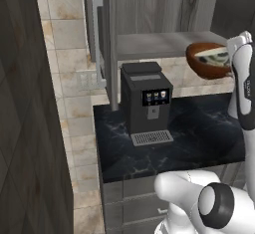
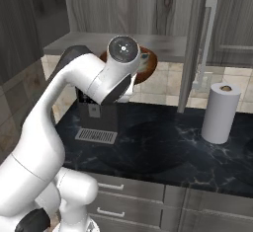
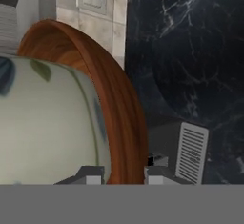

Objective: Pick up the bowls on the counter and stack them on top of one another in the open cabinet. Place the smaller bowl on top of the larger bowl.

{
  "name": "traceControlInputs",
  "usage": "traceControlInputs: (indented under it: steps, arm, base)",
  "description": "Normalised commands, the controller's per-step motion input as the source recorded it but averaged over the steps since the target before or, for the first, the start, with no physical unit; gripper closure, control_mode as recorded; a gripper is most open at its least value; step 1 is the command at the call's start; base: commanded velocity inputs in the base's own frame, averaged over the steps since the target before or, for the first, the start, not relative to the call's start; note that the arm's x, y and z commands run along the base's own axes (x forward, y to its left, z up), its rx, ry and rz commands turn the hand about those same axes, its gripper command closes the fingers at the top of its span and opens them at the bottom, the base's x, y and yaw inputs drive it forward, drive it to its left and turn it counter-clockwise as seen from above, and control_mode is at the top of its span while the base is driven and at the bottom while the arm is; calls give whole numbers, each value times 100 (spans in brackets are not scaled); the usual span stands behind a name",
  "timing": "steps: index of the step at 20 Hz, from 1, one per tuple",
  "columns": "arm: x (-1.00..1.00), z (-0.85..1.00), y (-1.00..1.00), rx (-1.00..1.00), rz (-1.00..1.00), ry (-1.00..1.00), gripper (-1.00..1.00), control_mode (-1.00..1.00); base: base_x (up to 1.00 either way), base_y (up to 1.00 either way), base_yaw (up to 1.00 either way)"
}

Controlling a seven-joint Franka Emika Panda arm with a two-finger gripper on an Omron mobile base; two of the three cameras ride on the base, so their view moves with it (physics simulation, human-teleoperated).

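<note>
Larger bowl (image 1: 204,66) held mouth-up in the air at the cabinet shelf (image 1: 159,44) edge, above the dark surface (image 1: 199,133); smaller bowl (image 1: 215,57) nested inside. Jaws of gripper (image 3: 124,174) pinching the brown rim in the hand view. Paper towel roll (image 2: 220,112) in right base view; coffee machine (image 1: 144,101) beside.

Arm (image 2: 44,127): glossy white shell, rounded tube links w/ smooth bulging elbows, no cables or screws showing. Joint cap (image 2: 123,49) above claw end: round dark disc, grey ring, small centre dot. Another dark ringed cap (image 1: 216,204) low on base link. Dark band under wrist housing. Forearm link (image 1: 244,86) white w/ tiny dark lettering, unreadable. Claw (image 3: 123,174): two small grey squared finger tips (image 3: 90,174), dark gaps behind.
</note>
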Motion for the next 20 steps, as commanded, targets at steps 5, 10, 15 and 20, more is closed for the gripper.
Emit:
traceControlInputs:
  steps: [5,10,15,20]
  arm:
    - [0,29,28,0,0,-1,100,-100]
    - [0,27,29,0,0,-2,100,-100]
    - [0,22,27,0,0,-2,100,-100]
    - [1,15,26,0,0,-1,100,-100]
  base:
    - [0,0,0]
    - [0,0,0]
    - [0,0,0]
    - [0,0,0]
